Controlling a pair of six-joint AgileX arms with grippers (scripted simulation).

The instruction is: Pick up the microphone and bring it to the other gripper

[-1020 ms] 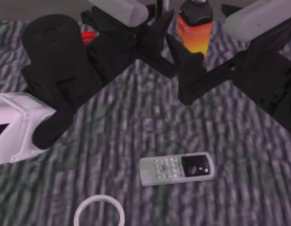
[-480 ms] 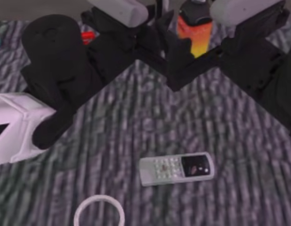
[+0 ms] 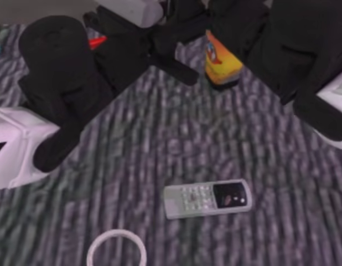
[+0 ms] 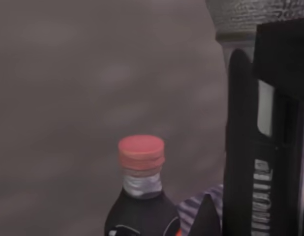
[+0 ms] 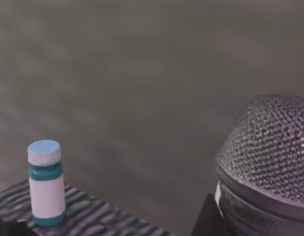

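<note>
Since a second ago the right arm has swung up and inward across the far edge of the counter (image 3: 176,138), so its black wrist now fills the top view's upper right and the orange-and-yellow bottle (image 3: 221,66) is partly hidden behind it; the silver keypad phone (image 3: 207,198) and the white ring (image 3: 116,249) at the near edge lie where they were. Both arms meet at the far middle of the top view, the left pincer (image 3: 179,69) reaching from the left and the right pincer (image 3: 215,14) from the right, though the black bodies merge there and their fingers are hard to separate. The microphone (image 5: 267,157) is up off the counter between them: the right wrist view shows its rounded grey mesh head very close, and the left wrist view shows the same mesh head (image 4: 255,17) above a black handle running alongside a black finger (image 4: 243,147). Whether either pincer is clamped on the handle or standing apart from it, I cannot tell. Beyond it in the left wrist view stands a dark bottle with a red cap (image 4: 141,196). In the right wrist view a small teal bottle with a pale blue cap (image 5: 45,184) stands upright on the counter's striped cloth, well apart from the microphone.
</note>
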